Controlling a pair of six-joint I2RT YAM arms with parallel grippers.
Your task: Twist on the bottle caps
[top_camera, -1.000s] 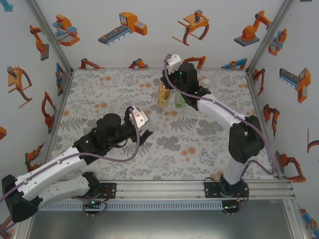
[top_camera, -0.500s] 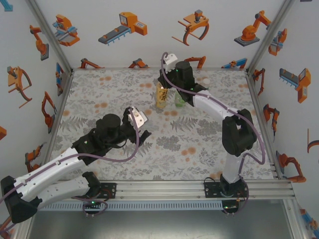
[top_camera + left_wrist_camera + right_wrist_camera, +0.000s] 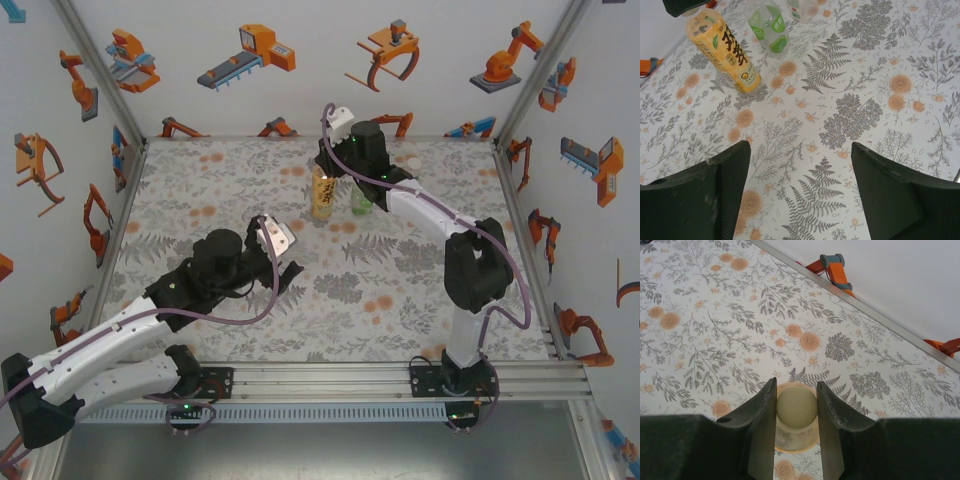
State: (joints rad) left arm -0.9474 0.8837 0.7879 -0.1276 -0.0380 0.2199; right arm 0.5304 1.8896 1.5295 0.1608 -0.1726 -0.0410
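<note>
- While the right gripper (image 3: 796, 390) pinches a pale cap (image 3: 796, 407) between its fingers (image 3: 760, 410), it holds that cap directly over the mouth of the amber bottle (image 3: 322, 195), near the far edge of the table (image 3: 420, 290), evidently to start the thread.
- Green bottle (image 3: 360, 200) stands just beside it, likely awaiting its turn.
- Left gripper (image 3: 800, 150) hovers mid-table, fingers (image 3: 715, 190) spread, empty.

Bright, even, diffuse light throughout; overhead view sharp with only faint soft shadows on the floral cloth (image 3: 400, 290); wrist views crisp on the cloth, the near dark fingers (image 3: 695, 200) slightly soft and underlit, the white wall (image 3: 900, 280) nearly washed out.
</note>
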